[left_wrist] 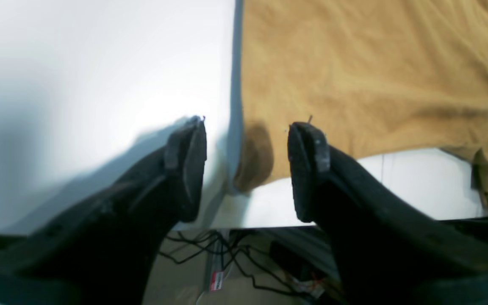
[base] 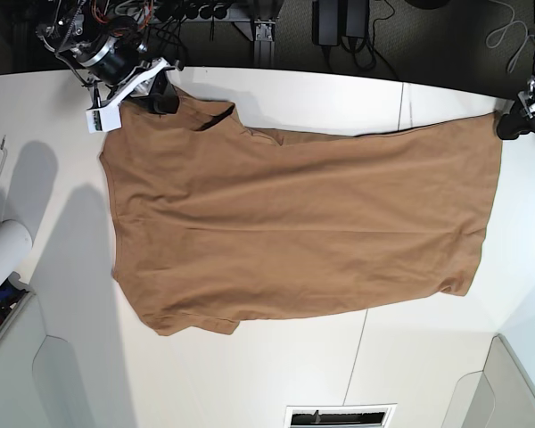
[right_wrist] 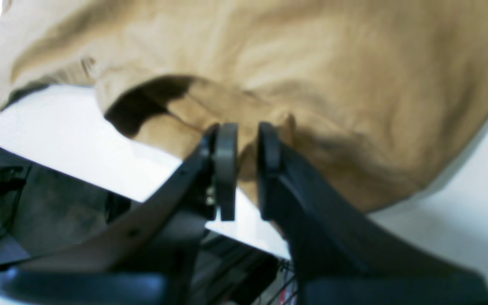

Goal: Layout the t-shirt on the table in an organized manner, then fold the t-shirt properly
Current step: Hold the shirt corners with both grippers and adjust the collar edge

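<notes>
1. The right gripper (right_wrist: 246, 169) has its jaws nearly closed, pinching a fold of the t-shirt (base: 294, 232) at the upper-left sleeve; in the base view it sits at the upper left of the frame (base: 156, 89).
2. The left gripper (left_wrist: 246, 169) has its jaws spread apart and holds nothing, hovering over the shirt's corner at the table (left_wrist: 100, 84) edge; in the base view it sits at the far right, upper part (base: 522, 120), just beside the hem corner.
3. The shirt lies mostly flat across the white table in the middle of the base view, neck at the left edge and hem at the right, with one sleeve at the lower left.
4. Step judged: finishing the layout, squaring the top edge.
5. To do it well, the right grip should likely stay firm and low, pulling outward without lifting much, so the body does not bunch.
6. The left gripper probably needs to close on the hem corner first, so both ends tension together.
7. Risk: the top edge lies near the table's far edge, so a hard tug could drag fabric off.
</notes>
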Motion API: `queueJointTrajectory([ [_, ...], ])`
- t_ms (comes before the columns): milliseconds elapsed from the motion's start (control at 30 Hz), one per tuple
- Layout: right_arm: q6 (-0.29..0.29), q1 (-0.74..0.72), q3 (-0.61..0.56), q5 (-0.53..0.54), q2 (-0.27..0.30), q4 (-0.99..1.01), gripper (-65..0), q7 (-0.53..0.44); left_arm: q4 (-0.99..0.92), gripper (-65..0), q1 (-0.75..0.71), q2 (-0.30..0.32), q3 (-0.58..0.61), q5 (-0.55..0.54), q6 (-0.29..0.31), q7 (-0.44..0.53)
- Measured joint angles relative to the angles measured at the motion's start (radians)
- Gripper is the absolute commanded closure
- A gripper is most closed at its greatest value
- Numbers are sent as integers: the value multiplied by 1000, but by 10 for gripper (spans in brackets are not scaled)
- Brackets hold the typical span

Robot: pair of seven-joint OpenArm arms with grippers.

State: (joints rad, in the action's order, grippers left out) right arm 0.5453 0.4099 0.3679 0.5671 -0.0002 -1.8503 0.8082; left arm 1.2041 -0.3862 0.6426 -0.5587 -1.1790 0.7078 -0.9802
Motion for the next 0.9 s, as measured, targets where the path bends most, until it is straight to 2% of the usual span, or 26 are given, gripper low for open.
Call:
queueJointTrajectory([
  [167,0,-1,0,0,0,0,-82,-6,93,-338,-51,-6,3,33,-3,-8],
  [300,0,0,0,0,0,0,-82,-7,97,-247,-51,-8,3,47,-4,4],
  [433,0,-1,0,0,0,0,-70,-7,97,-219,-51,-9,20,79,-4,43],
  [500,0,0,0,0,0,0,0,-7,97,-143,-51,-11,42,108,-4,87],
  [600,0,0,0,0,0,0,0,-7,98,-1,-51,-11,82,114,-4,134],
  [733,2,0,0,0,0,0,0,-7,98,0,-51,-11,98,116,-4,186],
  [900,9,0,18,36,2,-16,0,-9,97,0,-45,-2,89,125,-5,188],
])
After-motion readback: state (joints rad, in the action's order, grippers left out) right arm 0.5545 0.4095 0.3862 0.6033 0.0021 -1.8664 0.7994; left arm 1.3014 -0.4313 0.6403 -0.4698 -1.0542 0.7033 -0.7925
